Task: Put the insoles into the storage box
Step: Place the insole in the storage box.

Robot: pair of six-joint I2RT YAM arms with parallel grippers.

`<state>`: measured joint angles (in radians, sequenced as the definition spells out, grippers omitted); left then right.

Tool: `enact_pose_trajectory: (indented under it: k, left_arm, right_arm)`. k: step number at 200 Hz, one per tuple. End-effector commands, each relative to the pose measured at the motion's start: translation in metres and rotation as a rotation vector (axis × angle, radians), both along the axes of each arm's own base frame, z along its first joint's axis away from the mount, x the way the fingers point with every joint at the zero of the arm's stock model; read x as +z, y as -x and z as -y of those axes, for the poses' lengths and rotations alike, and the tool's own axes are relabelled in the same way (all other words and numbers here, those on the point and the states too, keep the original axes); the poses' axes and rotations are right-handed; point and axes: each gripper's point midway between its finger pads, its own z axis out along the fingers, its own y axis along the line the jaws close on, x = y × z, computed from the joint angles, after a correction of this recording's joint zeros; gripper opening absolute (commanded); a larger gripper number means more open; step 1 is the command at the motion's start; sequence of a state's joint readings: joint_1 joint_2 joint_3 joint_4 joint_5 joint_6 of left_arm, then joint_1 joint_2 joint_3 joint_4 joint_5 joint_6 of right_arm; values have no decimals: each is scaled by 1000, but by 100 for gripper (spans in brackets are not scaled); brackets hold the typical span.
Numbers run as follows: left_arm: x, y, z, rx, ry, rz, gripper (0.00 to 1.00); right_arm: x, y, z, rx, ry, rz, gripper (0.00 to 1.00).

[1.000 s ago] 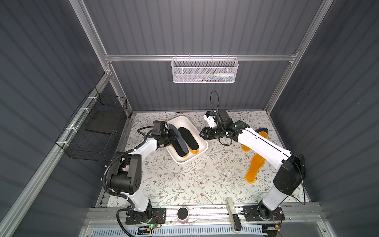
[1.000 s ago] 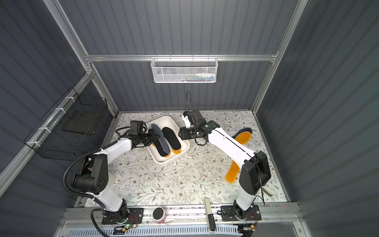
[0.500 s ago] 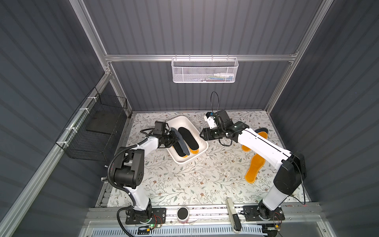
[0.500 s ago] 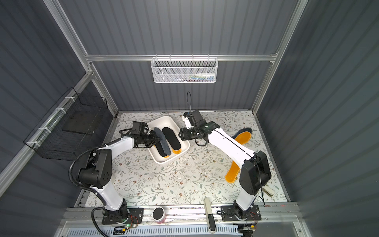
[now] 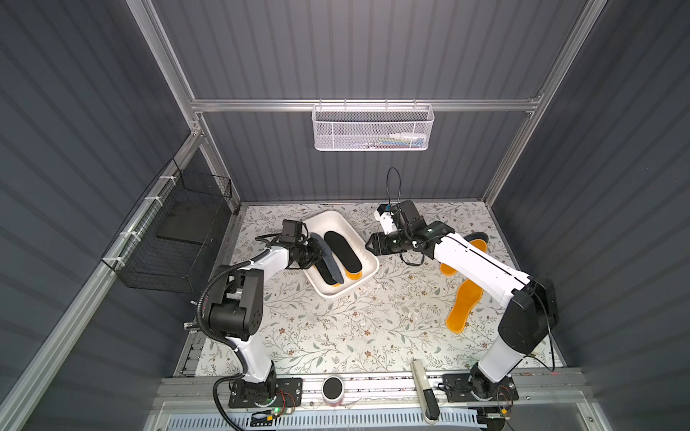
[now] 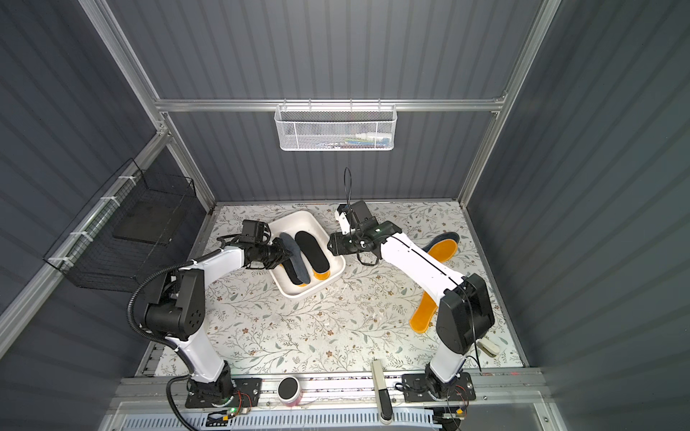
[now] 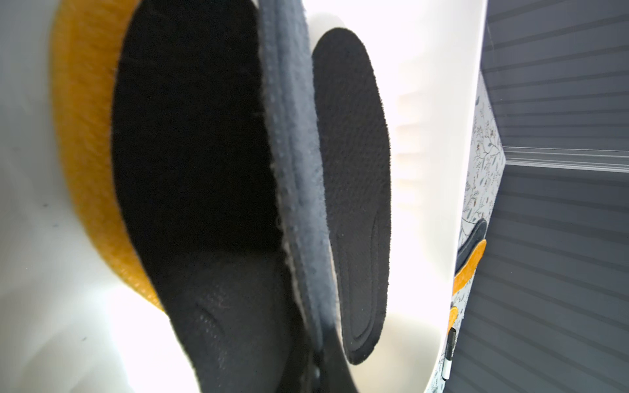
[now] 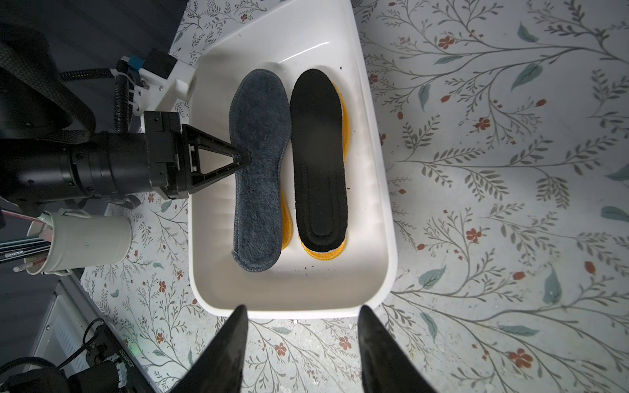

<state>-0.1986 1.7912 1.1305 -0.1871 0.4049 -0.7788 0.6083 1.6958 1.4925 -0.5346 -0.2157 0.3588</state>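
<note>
The floral worktop (image 5: 336, 328) carries everything. A black wire basket (image 5: 171, 239) hangs on the left wall and a white mesh basket (image 5: 373, 130) on the back wall.

The storage box (image 5: 332, 222) sits on the worktop near the back edge, left of the middle, turned at an angle to that edge.

Five of the insoles are inside its walls. One black insole (image 8: 320, 156) lies on an orange insole (image 8: 323, 254) along the box wall nearer the worktop's right edge. The other black insole (image 7: 190, 170) lies on a second orange insole (image 7: 81, 136) along the wall nearer the left edge. The fuzzy grey-blue insole (image 8: 260, 163) is above this second pair, lengthwise with it, and hides most of it in the right wrist view. Whether it rests on the pair I cannot tell.

The remaining insoles lie outside the box, near the worktop's right edge. A third orange insole (image 5: 463, 308) lies flat about halfway along that edge. A fourth orange insole (image 6: 442, 248) lies nearer the back right corner, partly hidden under the right arm. A dark insole (image 6: 448, 236) touches its back side, and only its rim shows.

The left claw (image 8: 246, 157) reaches over the box wall nearer the left edge. It is pinched tight on one long edge of the grey-blue insole, about mid-length. The right claw (image 8: 303, 308) holds nothing. Its jaws stand roughly half apart, with the tips at the rim of one short end of the box, clear of the insoles.
</note>
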Motion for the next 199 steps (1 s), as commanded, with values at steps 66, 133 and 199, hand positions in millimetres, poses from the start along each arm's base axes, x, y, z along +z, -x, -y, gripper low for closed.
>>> enact_pose_trajectory:
  k: [66,133,199]
  left_arm:
    - [0,1,-15,21,-32,-12,9]
    - [0,2,-17,25,-34,-18,17]
    - [0,4,-19,29,-46,-27,21]
  right_arm:
    - [4,3,5,-10,-22,5,53]
    - [4,3,6,-10,-26,2,54]
    - [2,2,6,-10,-27,-3,54]
